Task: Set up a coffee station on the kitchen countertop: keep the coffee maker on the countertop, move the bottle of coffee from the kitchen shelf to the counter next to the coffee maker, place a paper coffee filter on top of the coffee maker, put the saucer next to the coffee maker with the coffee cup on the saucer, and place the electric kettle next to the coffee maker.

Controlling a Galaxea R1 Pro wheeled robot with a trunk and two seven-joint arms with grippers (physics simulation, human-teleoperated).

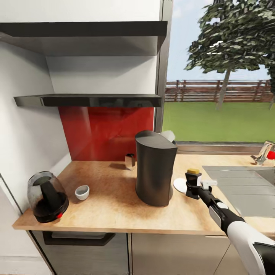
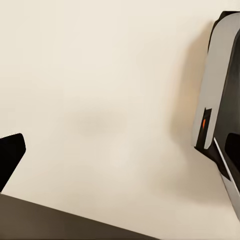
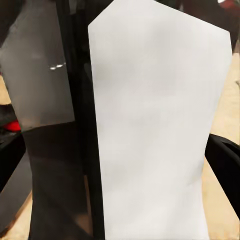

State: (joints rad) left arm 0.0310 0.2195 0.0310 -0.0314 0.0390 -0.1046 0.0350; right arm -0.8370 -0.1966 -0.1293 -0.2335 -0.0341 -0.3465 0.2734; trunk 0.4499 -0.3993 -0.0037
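The tall dark coffee maker (image 1: 154, 172) stands mid-countertop (image 1: 110, 206). Behind its top edge peeks a pale shape (image 1: 168, 135), possibly the paper coffee filter. My right gripper (image 1: 193, 187) is shut on the bottle of coffee (image 1: 193, 173), gold cap up, just right of the coffee maker and over the edge of the white saucer (image 1: 178, 185). Its white label (image 3: 155, 125) looms close in the right wrist view. The coffee cup (image 1: 82, 192) sits on the counter to the left. The electric kettle (image 1: 47, 196) stands at the counter's front left corner. Both kitchen shelf boards (image 1: 88, 100) look bare.
A small metallic container (image 1: 130, 161) stands by the red backsplash. A steel sink (image 1: 240, 187) with a tap (image 1: 263, 152) lies to the right, under the window. The left wrist view faces a plain beige surface with a dark finger piece (image 2: 10, 155) and a robot part (image 2: 222, 95).
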